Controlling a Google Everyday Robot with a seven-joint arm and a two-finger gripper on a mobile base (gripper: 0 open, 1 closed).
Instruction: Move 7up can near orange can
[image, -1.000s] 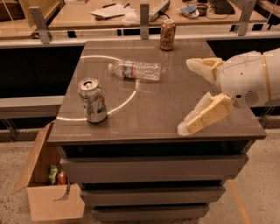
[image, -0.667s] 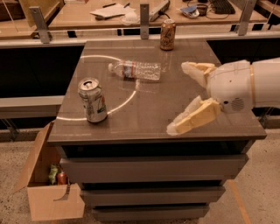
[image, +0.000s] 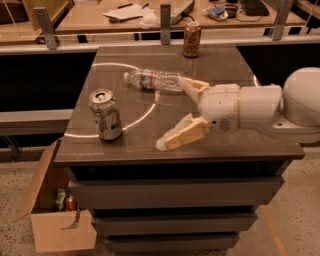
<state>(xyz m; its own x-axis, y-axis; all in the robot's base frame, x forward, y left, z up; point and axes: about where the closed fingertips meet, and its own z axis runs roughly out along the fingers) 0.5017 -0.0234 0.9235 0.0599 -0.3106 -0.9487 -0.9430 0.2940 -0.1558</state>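
Note:
The 7up can (image: 105, 114) stands upright near the front left of the grey table (image: 220, 65), silver-white with green and red markings. The orange can (image: 192, 39) stands upright at the table's far edge, right of centre. My gripper (image: 170, 112) reaches in from the right over the middle of the table. Its two cream fingers are spread wide, one finger (image: 182, 135) near the front edge and the other (image: 192, 87) by the bottle. It is open, empty, and to the right of the 7up can.
A clear plastic bottle (image: 155, 80) lies on its side mid-table, between the two cans. An open cardboard box (image: 55, 215) with items stands on the floor at the left. Drawers (image: 175, 192) sit under the tabletop. A railing and desk with clutter lie behind.
My gripper and arm have moved left across the table, toward the 7up can. The cans and the bottle have not moved.

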